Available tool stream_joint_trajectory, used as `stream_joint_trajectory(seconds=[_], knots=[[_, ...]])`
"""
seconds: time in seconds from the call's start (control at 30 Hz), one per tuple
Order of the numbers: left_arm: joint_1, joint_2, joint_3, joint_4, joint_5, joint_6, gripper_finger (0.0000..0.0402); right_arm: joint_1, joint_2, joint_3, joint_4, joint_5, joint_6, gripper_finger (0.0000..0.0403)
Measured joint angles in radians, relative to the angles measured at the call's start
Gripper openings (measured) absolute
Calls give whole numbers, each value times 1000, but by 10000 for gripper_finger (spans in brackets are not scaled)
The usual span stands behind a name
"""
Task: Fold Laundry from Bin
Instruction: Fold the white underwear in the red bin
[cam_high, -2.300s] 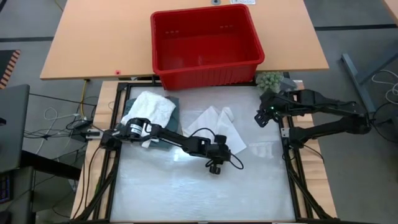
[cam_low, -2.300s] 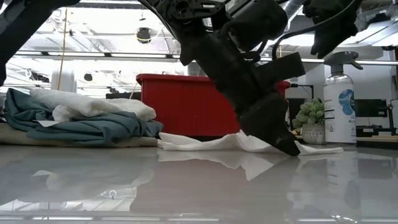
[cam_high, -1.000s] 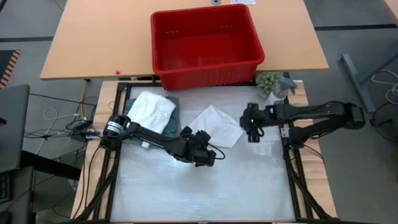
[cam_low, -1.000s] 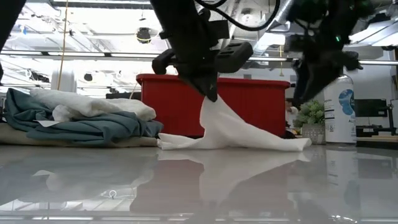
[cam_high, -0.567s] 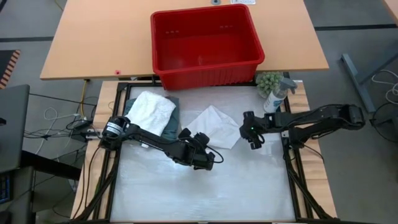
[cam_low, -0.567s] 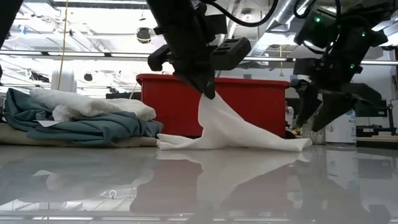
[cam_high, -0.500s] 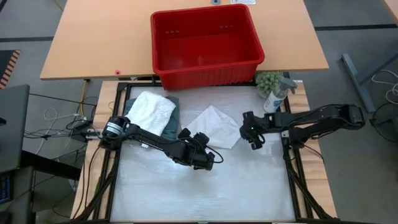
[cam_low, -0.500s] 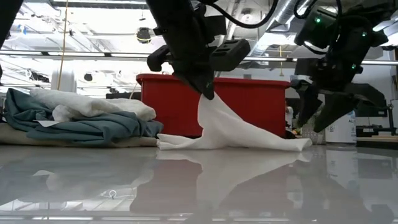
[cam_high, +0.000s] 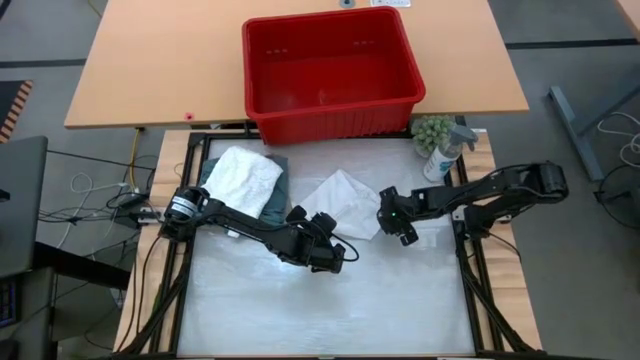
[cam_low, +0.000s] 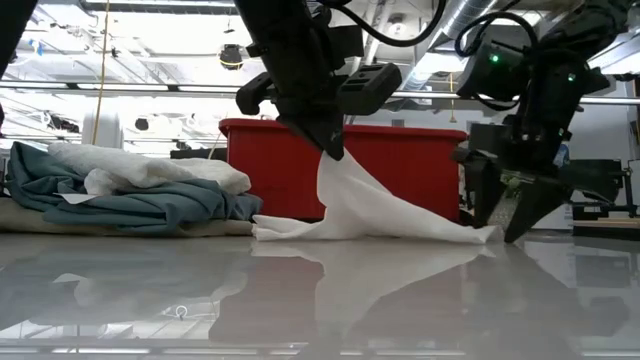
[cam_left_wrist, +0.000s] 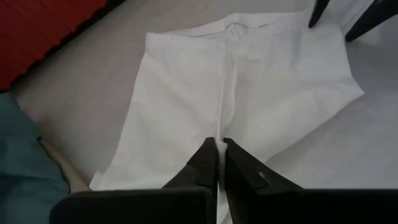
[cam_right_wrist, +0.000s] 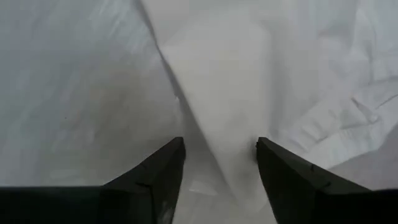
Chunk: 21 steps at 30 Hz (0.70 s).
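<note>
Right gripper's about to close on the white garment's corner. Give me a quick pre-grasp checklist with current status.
1. Left gripper shut on the white garment, one end lifted: ok.
2. Right gripper open: ok.
3. Right gripper straddles the garment's corner, per right wrist view: ok.
4. Fingertips down at the table: ok.
5. Folded pile apart from the white garment: ok.
6. Bin out of both arms' way: ok.

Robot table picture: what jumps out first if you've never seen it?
The big bright red plastic bin at the table's far edge grabs you first. Then the thin white cloth garment, lifted into a peak by the shut left pincer, while the open right pincer straddles its far corner.
</note>
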Motion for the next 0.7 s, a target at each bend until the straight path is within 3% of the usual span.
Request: stream_joint_trajectory(seconds=[0.1, 0.3, 0.33, 0.57, 0.7], knots=[[0, 0, 0, 0, 0, 0, 2, 10, 10, 1, 4, 24, 11, 194], [0, 0, 0, 1, 0, 0, 2, 11, 14, 23, -13, 38, 10, 30], [0, 0, 0, 1, -1, -2, 2, 10, 14, 29, -19, 43, 10, 20], [-31, -27, 0, -139, -156, -237, 2, -3, 13, 99, -139, 40, 40, 20], [-32, -40, 1, -219, -170, -319, 2, -12, 13, 180, -213, 16, 29, 18]])
